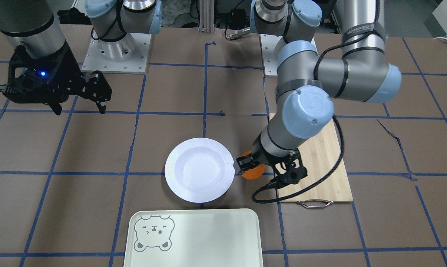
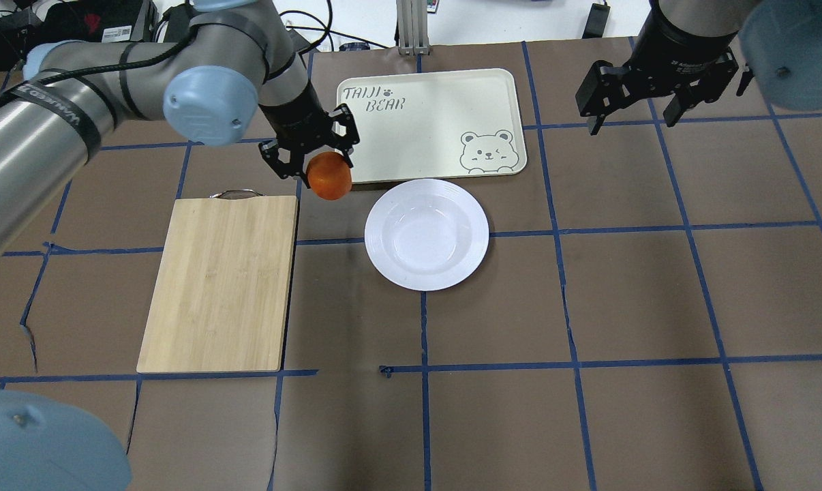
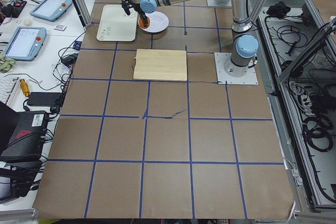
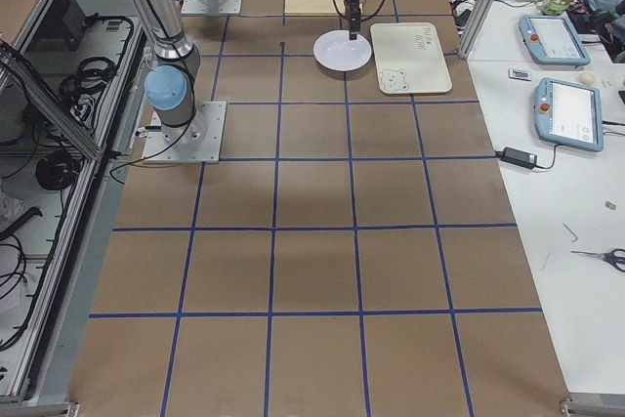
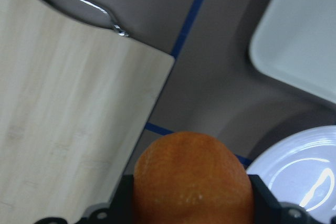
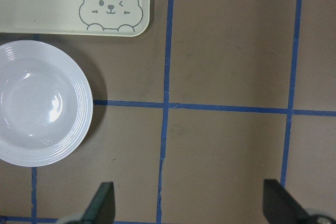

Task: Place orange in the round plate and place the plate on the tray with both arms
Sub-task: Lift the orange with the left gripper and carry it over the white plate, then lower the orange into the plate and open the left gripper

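My left gripper [image 2: 313, 153] is shut on the orange [image 2: 329, 176], holding it in the air between the cutting board and the round plate [image 2: 426, 234]. In the left wrist view the orange [image 5: 193, 179] fills the space between the fingers, with the plate's rim [image 5: 294, 171] at lower right. The white plate [image 1: 199, 170] lies with nothing in it on the table, just short of the mint-white tray [image 2: 428, 123] with the bear face. My right gripper [image 2: 649, 95] hangs open over bare table far to the right; its fingers [image 6: 102, 205] frame bare table and tape lines.
A light wooden cutting board [image 2: 220, 283] with a metal handle lies left of the plate, under the left arm. Blue tape lines cross the brown table cover. The arm bases [image 1: 116, 48] stand at the robot's edge.
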Controlling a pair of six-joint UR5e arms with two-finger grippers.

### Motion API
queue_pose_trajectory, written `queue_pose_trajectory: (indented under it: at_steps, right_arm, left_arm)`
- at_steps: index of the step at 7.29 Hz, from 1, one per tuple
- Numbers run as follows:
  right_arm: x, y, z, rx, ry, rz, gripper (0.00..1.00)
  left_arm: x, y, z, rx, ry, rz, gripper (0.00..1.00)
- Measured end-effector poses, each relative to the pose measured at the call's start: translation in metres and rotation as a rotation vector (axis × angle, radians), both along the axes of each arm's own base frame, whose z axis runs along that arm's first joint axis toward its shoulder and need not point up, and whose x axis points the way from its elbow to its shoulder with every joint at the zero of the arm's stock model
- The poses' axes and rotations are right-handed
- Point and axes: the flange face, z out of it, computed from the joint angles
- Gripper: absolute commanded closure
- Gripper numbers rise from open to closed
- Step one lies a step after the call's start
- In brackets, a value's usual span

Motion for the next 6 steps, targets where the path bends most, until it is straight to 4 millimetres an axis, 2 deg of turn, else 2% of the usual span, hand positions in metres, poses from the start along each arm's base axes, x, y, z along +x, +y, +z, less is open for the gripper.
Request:
queue_pose_trajectory:
  at_steps: [1,2,3,4,5,6]
  right_arm:
    - [0.0,0.0,-0.001,0.003,0.003,0.0,0.0]
    - [-0.001,0.0,-0.002,0.005,0.007,0.005,0.0]
    - [-0.001,0.0,-0.003,0.006,0.005,0.005,0.0]
    - [-0.001,0.0,-0.003,0.006,0.005,0.001,0.0]
    - [-0.001,0.0,-0.003,0.006,0.009,0.001,0.0]
    - [-0.001,0.001,-0.003,0.007,0.009,0.005,0.0]
  left_arm:
    - [-0.036,0.01,-0.013,0.017,0.013,0.009,1.0]
    - [-0.064,0.02,-0.026,0.04,0.015,0.011,0.98]
    - [-0.08,0.025,-0.04,0.06,0.013,0.007,0.78]
    - [-0.092,0.027,-0.055,0.076,0.019,0.001,0.43]
    - [-0.101,0.027,-0.067,0.086,0.03,-0.007,0.12]
    - [-0.106,0.027,-0.077,0.09,0.035,-0.012,0.0]
